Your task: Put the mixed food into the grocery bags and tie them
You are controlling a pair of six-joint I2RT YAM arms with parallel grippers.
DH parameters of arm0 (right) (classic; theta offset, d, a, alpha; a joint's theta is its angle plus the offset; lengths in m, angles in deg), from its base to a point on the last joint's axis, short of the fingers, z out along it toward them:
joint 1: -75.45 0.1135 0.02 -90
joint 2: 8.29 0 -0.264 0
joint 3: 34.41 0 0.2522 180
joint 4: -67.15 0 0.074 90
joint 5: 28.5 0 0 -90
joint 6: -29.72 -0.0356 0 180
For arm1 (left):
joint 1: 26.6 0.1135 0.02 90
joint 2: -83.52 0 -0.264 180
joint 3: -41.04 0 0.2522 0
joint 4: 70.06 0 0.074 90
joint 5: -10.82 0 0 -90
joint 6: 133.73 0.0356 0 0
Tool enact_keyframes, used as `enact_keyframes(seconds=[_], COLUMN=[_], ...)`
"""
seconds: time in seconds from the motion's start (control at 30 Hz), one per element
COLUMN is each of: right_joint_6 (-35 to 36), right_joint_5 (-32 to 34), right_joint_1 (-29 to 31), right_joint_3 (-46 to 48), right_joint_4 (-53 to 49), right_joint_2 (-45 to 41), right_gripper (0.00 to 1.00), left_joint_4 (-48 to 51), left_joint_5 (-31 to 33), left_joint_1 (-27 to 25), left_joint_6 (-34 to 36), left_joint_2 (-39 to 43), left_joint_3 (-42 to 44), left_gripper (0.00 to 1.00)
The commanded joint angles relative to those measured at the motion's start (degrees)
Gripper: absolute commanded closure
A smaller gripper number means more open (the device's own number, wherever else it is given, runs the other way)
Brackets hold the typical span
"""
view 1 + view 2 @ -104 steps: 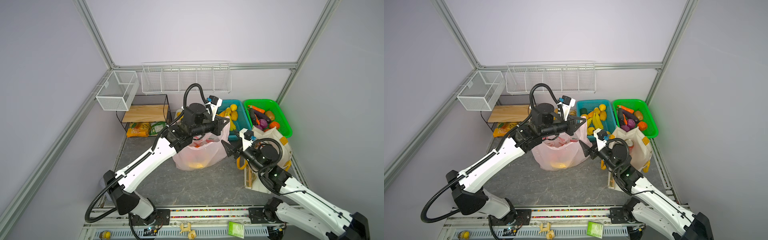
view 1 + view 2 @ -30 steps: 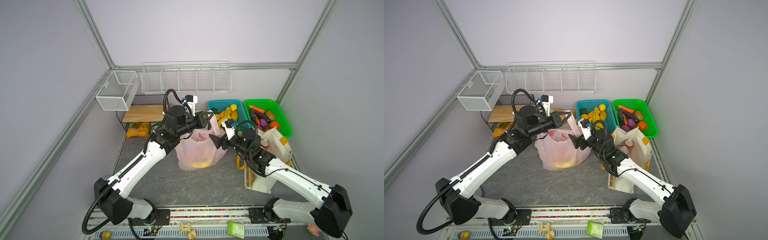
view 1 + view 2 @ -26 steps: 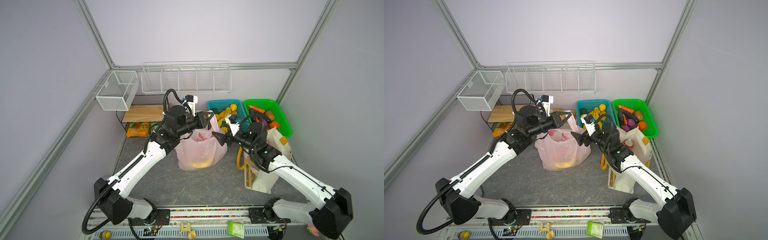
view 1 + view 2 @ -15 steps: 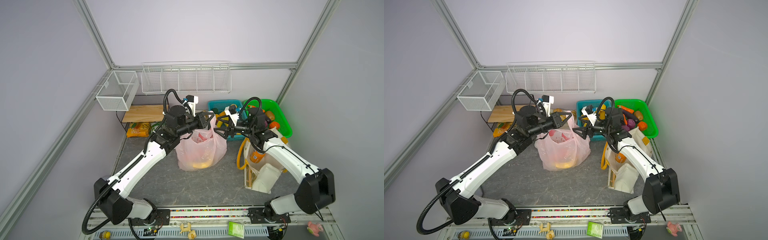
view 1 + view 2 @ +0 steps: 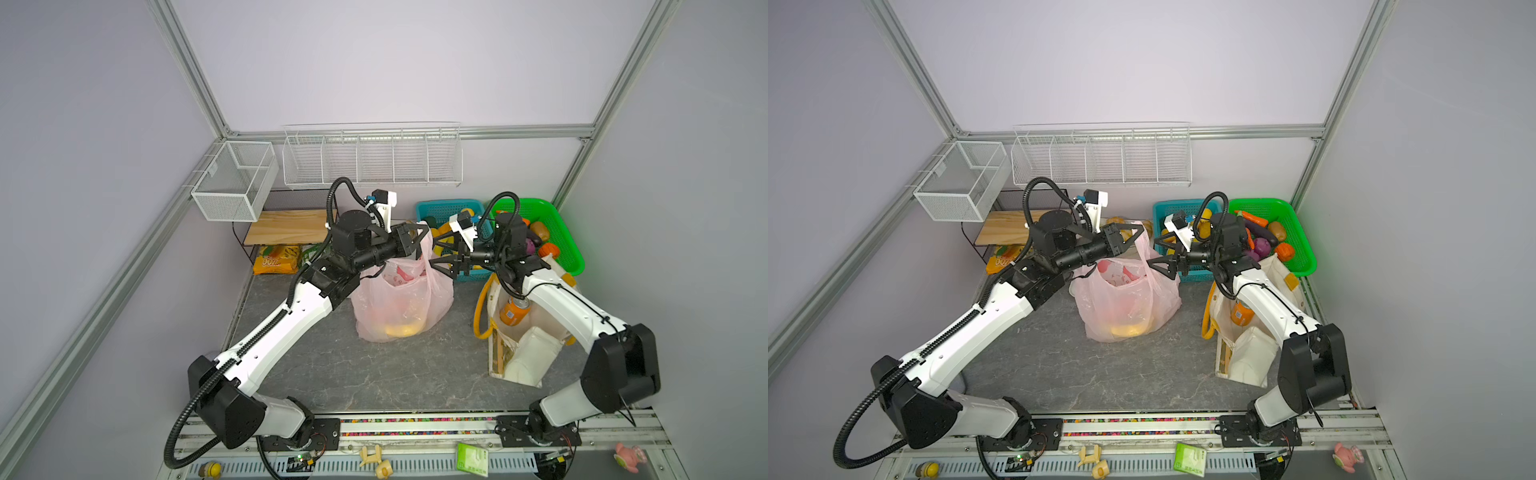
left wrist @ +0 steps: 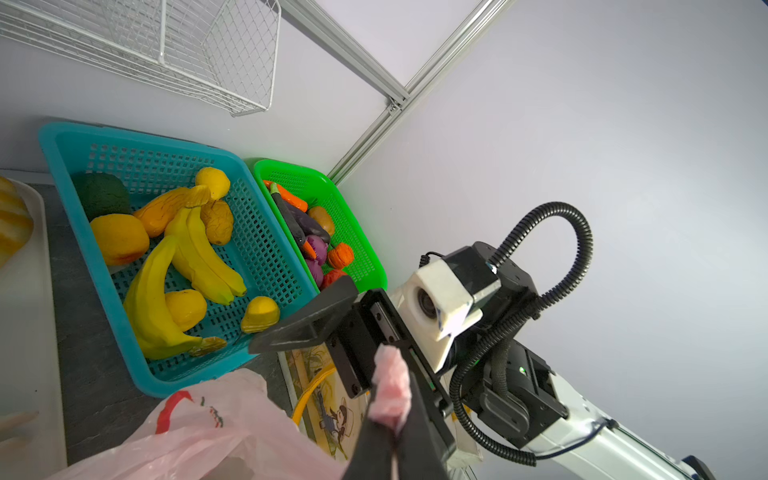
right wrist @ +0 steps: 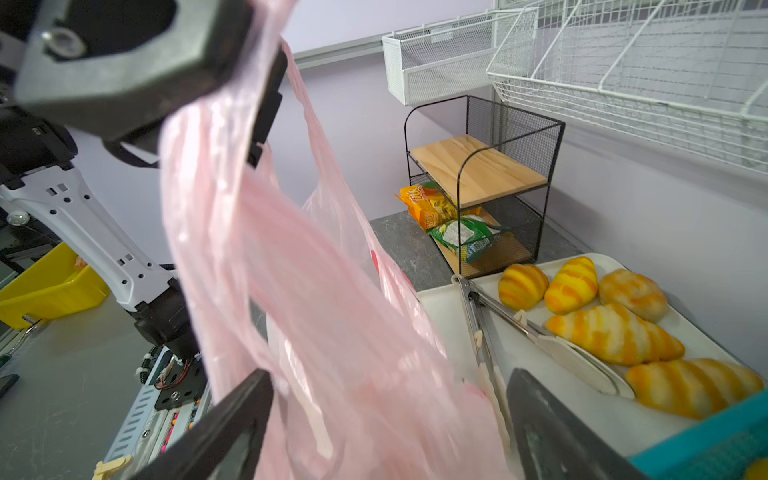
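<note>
Bag: a thin translucent pink plastic bag (image 5: 401,299) with red prints, crinkled and slack. It stands on the bench near the middle, just in front of the teal basket. Yellow-orange lumps show through the film at its bottom.
Handle: one loop handle (image 6: 390,386) is drawn up into a bunched strand.
Left side: my left jaws are clamped together on that handle.
Right side: my right jaws stand wide apart at the bag's neck. In the right wrist view the pink film runs between them; whether they touch it I cannot tell.
Tote: a cream canvas tote (image 5: 525,361) with yellow-orange handles, slumped near the right edge, with an orange soda can (image 5: 514,312) inside.
Baskets: a teal plastic lattice basket (image 6: 158,166) holds smooth yellow toy bananas (image 6: 158,299) and a roundish yellow-orange (image 6: 118,239) fruit. A glossy green lattice basket (image 5: 567,249) sits beside it in the back right corner.
Bench: dark grey, stone-veined, matte (image 5: 395,374).
Room: pale lilac walls, aluminium posts, white wire racks (image 5: 374,160) on the back wall.
</note>
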Motion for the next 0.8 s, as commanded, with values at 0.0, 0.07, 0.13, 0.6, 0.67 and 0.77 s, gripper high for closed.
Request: enact_keyframes(seconds=[0.0,0.07,0.13,0.6,0.67,0.77], right_joint_6=[2.7,3.0,4.1,5.1,4.3,3.2], right_joint_5=[-0.2,-0.3,1.1,0.1,-0.8,-2.4], right_joint_1=[-0.9,-0.2,0.7,1.9,2.1,2.0], right_joint_3=[2.5,2.8,3.0,-5.6,-5.9,-5.7], right_joint_4=[-1.0,-1.9,-2.9,-1.1,0.0,1.5], right_joint_2=[-4.9,-5.6,-6.2,4.2,5.6,6.7], right_gripper=[0.11,0.12,0.12,0.12,0.09,0.07], left_joint_4=[-0.3,-0.5,-0.5,-0.3,-0.1,0.0], left_joint_5=[-0.6,-0.6,-0.5,-1.1,-1.1,-1.0], left_joint_1=[0.3,0.3,0.3,0.3,0.3,0.3], left_joint_6=[0.6,0.6,0.6,0.1,0.2,0.4], left_joint_2=[-0.2,-0.3,-0.5,-1.0,-0.9,-1.0], left_joint_3=[-1.8,-1.8,-1.9,-2.5,-2.5,-2.5], left_gripper=[1.0,1.0,1.0,1.0,1.0,1.0])
